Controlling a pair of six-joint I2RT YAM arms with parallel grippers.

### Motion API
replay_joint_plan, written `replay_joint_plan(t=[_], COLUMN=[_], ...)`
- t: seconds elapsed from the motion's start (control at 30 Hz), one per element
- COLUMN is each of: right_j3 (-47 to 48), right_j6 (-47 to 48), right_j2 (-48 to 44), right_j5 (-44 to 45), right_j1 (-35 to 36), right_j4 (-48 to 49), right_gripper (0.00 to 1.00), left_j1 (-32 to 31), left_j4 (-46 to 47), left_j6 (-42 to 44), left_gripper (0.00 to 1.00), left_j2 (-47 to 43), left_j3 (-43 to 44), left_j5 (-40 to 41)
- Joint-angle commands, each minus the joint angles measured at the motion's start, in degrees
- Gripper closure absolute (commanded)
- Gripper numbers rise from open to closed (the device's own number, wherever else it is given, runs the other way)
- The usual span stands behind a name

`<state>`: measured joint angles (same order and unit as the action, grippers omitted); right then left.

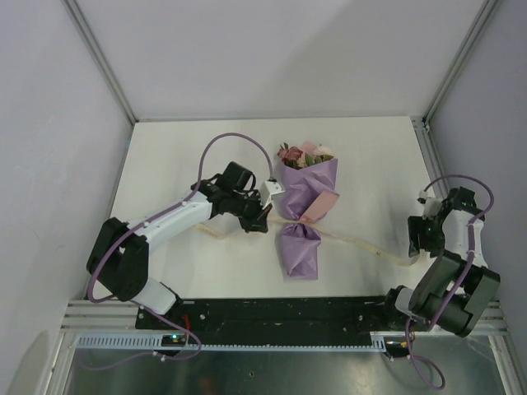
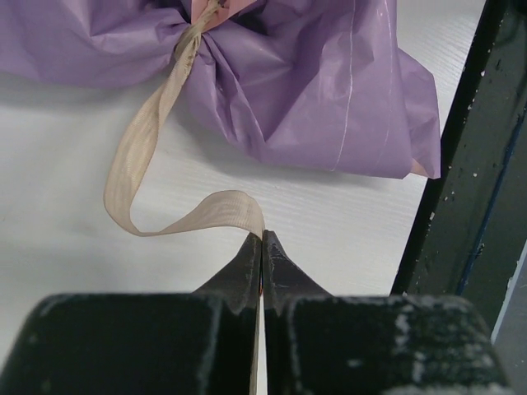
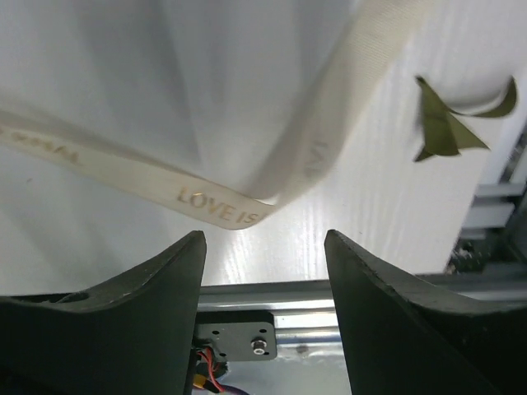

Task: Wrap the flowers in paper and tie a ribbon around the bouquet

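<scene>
Left gripper [image 2: 262, 244] pinches the ribbon [image 2: 142, 146], its end running on past the jaws; the bouquet [image 2: 329, 90] ahead is cropped. Right gripper [image 3: 265, 251] gapes, blurred ribbon just ahead.

The ribbon [image 3: 218, 207] bears gold lettering reading "LOVE IS"

The bouquet [image 1: 303, 216] lies on the table [image 1: 379, 164]; the ribbon [image 1: 356, 242] crosses its waist (trailing both sides).

The paper [image 2: 329, 90] is seen to be thin, creased and faintly glossy. The ribbon [image 2: 144, 140] is woven cloth, matt, with gilt lettering printed on it. The table [image 2: 346, 222] is finished in white with a fine grain. The left tool [image 2: 262, 240] is made of matt black plastic, scuffed in places.
</scene>
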<state>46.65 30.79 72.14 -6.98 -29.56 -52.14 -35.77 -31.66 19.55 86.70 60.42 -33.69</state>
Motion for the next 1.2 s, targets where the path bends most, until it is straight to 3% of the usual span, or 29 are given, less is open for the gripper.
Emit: replay_joint_plan(t=[0.0,0.23,0.33,0.4,0.5,0.57,0.77,0.87,0.93,1.07,1.17], right_j3=[1.9,2.7,3.6,4.2,7.9,10.8,16.1,18.6,19.8,21.1,24.8], right_j6=[-7.2,-10.2,-10.6,-10.3,-9.2,-8.0,-2.5,-6.1,-13.8,-29.5,-38.1], right_j2=[3.2,12.3,16.2,18.9,22.2,21.1,1.5,-9.5,-14.5,-18.8,-15.9], right_j5=[10.7,8.6,8.0,8.0,2.7,-3.3,-28.4,-38.4,-41.2,-40.0,-37.1], right_j1=[-1.1,-1.9,-1.9,-2.1,-3.3,-4.6,-5.1,1.8,9.9,28.8,41.6], right_j4=[4.1,9.5,11.2,11.6,6.8,2.4,-6.6,-6.4,-2.5,11.8,23.0], right_gripper=[0.33,0.30,0.33,0.43,0.79,0.95,1.00,1.00,1.00,1.00,1.00], left_j1=[-0.2,-0.2,-0.2,-0.2,-0.2,-0.2,-0.1,-0.1,-0.2,-0.2,-0.2], left_j4=[2.6,3.5,3.7,3.8,4.3,4.7,8.4,10.7,12.2,15.2,18.0], left_j6=[0.7,0.6,0.7,0.6,0.5,0.6,0.7,0.9,1.2,2.4,3.5], left_gripper=[1.00,1.00,1.00,1.00,1.00,1.00,1.00,1.00,1.00,1.00,1.00], left_j2=[-2.0,-2.1,-2.0,-2.0,-2.3,-2.6,-4.1,-4.8,-5.5,-6.8,-8.4], left_j3=[-0.2,-0.3,-0.1,0.1,0.1,0.0,-2.2,-3.8,-4.9,-6.9,-8.8], left_j5=[-1.1,-0.5,-0.1,0.1,0.3,0.5,0.4,-0.7,-1.5,-2.7,-3.4])
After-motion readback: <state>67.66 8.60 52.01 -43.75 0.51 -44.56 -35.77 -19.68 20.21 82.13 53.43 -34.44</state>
